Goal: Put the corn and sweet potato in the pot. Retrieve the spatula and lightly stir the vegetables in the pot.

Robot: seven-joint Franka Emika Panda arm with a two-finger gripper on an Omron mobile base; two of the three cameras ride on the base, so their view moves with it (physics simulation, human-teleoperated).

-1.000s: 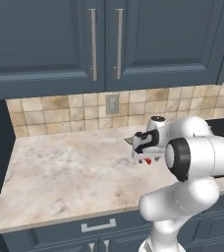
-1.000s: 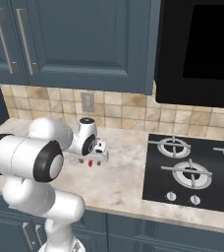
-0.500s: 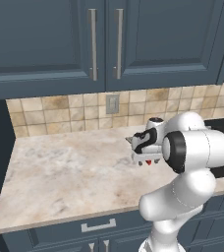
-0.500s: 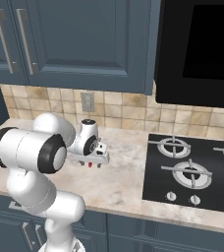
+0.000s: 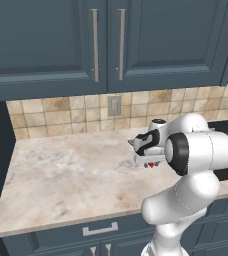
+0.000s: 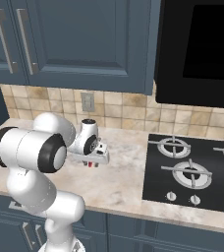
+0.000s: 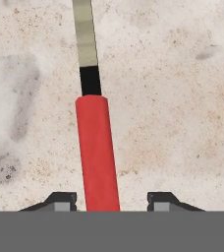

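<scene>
Fingers [image 7: 62,199] set narrow but not closed, astride the red handle of the spatula [image 7: 97,147]. In the hand view, both dark tips visible at the bottom edge, one on each side of the handle. Slim gap on one side, wider gap on the other. No contact with the handle seen on either side.

Spatula lying flat on the worktop [image 7: 182,98]. Handle end nearest the fingers. Short black collar beyond the handle, then a pale grey-beige metal shank running out past the top edge of the hand view. Head of the utensil cut off by that edge.

In the left base view, hand lowered close over the worktop [image 5: 61,175], pointing down. Small patch of red from the spatula [image 5: 151,165] showing just beneath the hand. Position: right-hand part of the worktop, roughly midway between the tiled back edge and the front edge, well apart from the left end.

In the right base view, same patch of red [image 6: 91,164] under the hand, on the worktop [image 6: 119,182], well to the left of the black stove [image 6: 192,172], with bare worktop between. Stove burners bare.
</scene>
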